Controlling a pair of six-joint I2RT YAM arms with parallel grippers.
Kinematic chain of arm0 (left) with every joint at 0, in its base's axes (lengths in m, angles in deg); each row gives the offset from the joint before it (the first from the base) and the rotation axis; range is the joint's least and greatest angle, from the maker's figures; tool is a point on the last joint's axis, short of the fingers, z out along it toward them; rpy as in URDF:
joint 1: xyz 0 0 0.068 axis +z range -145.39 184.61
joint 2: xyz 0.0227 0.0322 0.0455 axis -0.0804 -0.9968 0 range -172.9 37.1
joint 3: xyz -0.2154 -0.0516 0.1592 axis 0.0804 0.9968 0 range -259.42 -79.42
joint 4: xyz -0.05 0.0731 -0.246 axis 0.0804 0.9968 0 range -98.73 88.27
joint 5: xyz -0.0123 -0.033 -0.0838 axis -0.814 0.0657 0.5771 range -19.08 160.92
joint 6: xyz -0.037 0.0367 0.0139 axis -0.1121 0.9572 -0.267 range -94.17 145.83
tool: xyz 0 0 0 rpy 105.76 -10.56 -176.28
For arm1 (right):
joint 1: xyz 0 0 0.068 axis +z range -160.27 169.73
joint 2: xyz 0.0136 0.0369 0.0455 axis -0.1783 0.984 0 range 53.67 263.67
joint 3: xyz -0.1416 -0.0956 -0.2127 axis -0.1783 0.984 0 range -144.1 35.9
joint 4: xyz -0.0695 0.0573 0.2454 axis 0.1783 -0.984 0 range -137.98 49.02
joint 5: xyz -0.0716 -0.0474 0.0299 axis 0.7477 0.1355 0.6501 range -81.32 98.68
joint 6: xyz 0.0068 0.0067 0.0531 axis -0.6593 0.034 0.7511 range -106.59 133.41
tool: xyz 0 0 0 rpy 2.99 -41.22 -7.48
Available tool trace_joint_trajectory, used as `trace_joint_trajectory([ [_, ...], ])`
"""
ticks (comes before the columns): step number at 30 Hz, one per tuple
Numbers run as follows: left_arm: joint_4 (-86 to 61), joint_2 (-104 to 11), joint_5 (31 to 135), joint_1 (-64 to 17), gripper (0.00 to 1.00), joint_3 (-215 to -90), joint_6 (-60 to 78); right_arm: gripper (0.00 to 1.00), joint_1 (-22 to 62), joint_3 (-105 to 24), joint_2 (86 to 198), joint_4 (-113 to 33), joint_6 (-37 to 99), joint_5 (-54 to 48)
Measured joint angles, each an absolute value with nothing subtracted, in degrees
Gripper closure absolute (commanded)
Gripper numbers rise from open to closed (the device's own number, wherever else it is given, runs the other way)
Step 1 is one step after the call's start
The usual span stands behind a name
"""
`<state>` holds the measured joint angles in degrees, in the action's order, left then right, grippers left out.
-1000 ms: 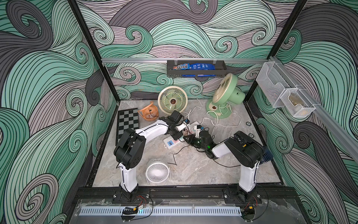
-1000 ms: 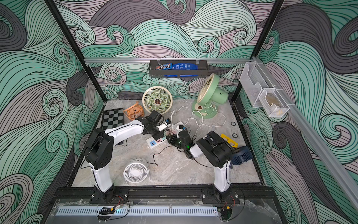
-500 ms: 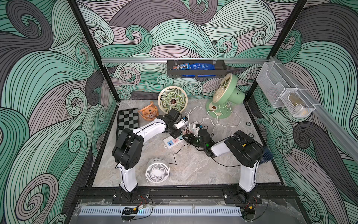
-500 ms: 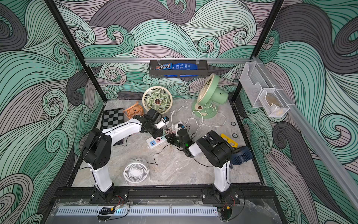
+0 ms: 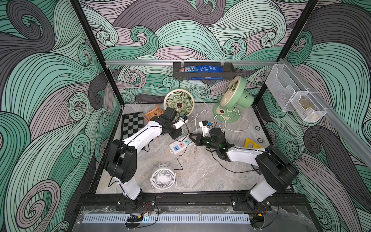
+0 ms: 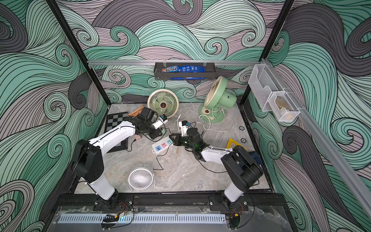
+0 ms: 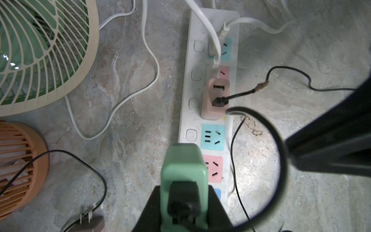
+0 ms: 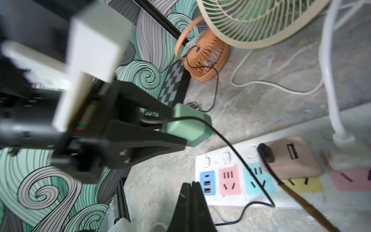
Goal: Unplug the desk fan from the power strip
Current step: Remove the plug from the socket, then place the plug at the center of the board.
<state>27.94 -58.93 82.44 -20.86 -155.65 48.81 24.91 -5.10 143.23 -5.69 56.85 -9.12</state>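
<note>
The white power strip (image 5: pixel 180 145) (image 6: pixel 162 146) (image 7: pixel 193 86) (image 8: pixel 218 160) lies mid-table, pastel sockets up, blue USB end toward the front. My left gripper (image 7: pixel 184 192) (image 5: pixel 178 134) (image 8: pixel 176 128) is shut on a green plug adapter (image 7: pixel 183 162) (image 8: pixel 187 126) with a black cord in it. The adapter hangs clear of the strip, above the table beside it. My right gripper (image 8: pixel 191 184) (image 5: pixel 191 137) (image 6: pixel 173 139) is shut and empty, its tips by the middle of the strip. A small white desk fan (image 5: pixel 163 178) (image 6: pixel 140 178) lies at the front with a black cord running toward the strip.
A pink adapter (image 7: pixel 215 100) with a black USB cord and white plugs (image 7: pixel 213 46) sit in the strip. A cream-grilled fan (image 5: pixel 178 102), a green fan (image 5: pixel 235 98), an orange fan (image 5: pixel 153 114), a chessboard (image 5: pixel 132 124) and a yellow triangle (image 5: pixel 253 143) stand around. White cords loop across the back.
My left gripper has drawn back toward the far left with the green adapter, away from the strip. The right gripper has stayed shut by the strip, shifting only slightly.
</note>
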Motion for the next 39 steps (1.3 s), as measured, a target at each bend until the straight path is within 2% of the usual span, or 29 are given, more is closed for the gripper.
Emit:
trace_joint_trajectory([
  [6,34.37,-50.84,86.31,-17.06,1.0,-150.36,53.36,1.0,22.37,-1.88,134.53,-9.73,54.6,-10.54],
  [13,45.91,-43.76,93.33,-8.18,1.0,-143.13,62.82,1.0,19.49,1.04,133.03,-13.76,53.93,-12.44],
  [18,51.74,-42.19,94.79,-3.94,1.0,-136.09,69.33,1.0,19.55,1.02,135.15,-12.38,52.88,-15.57],
  [26,54.96,-42.95,95.65,-1.45,1.0,-129.53,74.91,1.0,19.69,-0.16,145.03,-7.37,53.2,-20.29],
  [29,55.17,-44.53,95.87,-1.45,0.94,-128.87,75.96,0.99,19.84,-0.49,147.56,-5.78,53.51,-20.31],
  [35,54.56,-47.98,95.76,-1.43,0.69,-127.96,76.68,0.96,19.93,-0.49,148.43,-4.88,54.27,-17.93],
  [39,54.41,-47.98,95.41,-1.06,0.58,-127.61,76.61,0.96,19.93,-0.49,148.43,-4.64,54.27,-15.22],
])
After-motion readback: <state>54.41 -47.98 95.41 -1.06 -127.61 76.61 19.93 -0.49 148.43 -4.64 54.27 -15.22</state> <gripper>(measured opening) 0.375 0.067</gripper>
